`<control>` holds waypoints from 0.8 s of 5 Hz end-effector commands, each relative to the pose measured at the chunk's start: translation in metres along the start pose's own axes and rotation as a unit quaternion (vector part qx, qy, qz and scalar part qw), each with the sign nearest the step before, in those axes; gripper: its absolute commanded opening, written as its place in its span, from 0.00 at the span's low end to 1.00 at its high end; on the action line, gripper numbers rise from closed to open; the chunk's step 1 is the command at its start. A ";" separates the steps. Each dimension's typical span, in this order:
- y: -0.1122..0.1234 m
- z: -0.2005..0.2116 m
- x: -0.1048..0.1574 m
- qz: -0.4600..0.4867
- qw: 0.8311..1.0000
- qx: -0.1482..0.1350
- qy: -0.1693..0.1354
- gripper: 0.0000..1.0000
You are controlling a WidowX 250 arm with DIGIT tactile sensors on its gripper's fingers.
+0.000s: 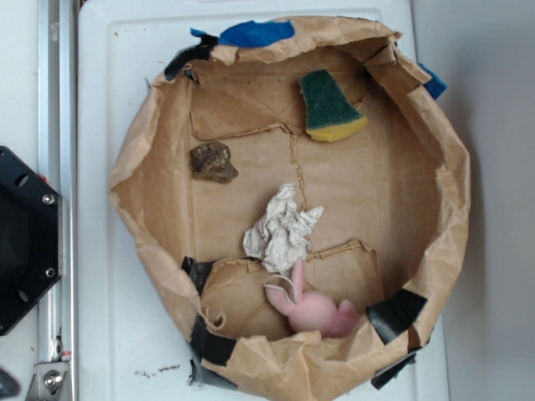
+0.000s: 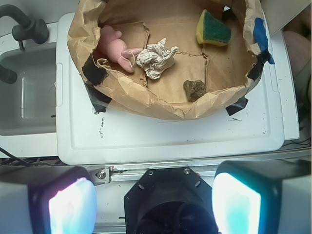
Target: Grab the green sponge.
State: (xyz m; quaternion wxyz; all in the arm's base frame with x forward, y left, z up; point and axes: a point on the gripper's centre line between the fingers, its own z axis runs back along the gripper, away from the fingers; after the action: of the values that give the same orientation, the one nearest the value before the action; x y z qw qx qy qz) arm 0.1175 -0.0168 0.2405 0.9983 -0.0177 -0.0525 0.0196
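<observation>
The green sponge (image 1: 330, 105) lies flat in the far right part of a brown paper basin (image 1: 435, 225), dark green face up with a yellow foam edge. In the wrist view the green sponge (image 2: 213, 28) shows at the top right. My gripper (image 2: 153, 207) is open, its two glowing pads wide apart at the bottom of the wrist view, with nothing between them. It hangs high over the black robot base, well short of the basin and far from the sponge. The gripper does not show in the exterior view.
Inside the basin lie a brown rock (image 1: 213, 161), a white wad of paper (image 1: 282, 230) and a pink plush bunny (image 1: 313, 309). The basin sits on a white tabletop (image 1: 109, 276). The black robot base (image 1: 25, 238) is at the left; a grey sink (image 2: 27, 95) is beside the table.
</observation>
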 end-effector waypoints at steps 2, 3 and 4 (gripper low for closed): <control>0.030 -0.012 0.045 0.022 0.999 -0.033 -0.008 1.00; 0.050 -0.024 0.074 0.018 1.000 -0.014 0.002 1.00; 0.048 -0.039 0.098 -0.064 0.998 -0.018 -0.002 1.00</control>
State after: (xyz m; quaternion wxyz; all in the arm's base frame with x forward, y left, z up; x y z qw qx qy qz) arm 0.2113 0.0338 0.1958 0.9978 -0.0384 -0.0306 -0.0443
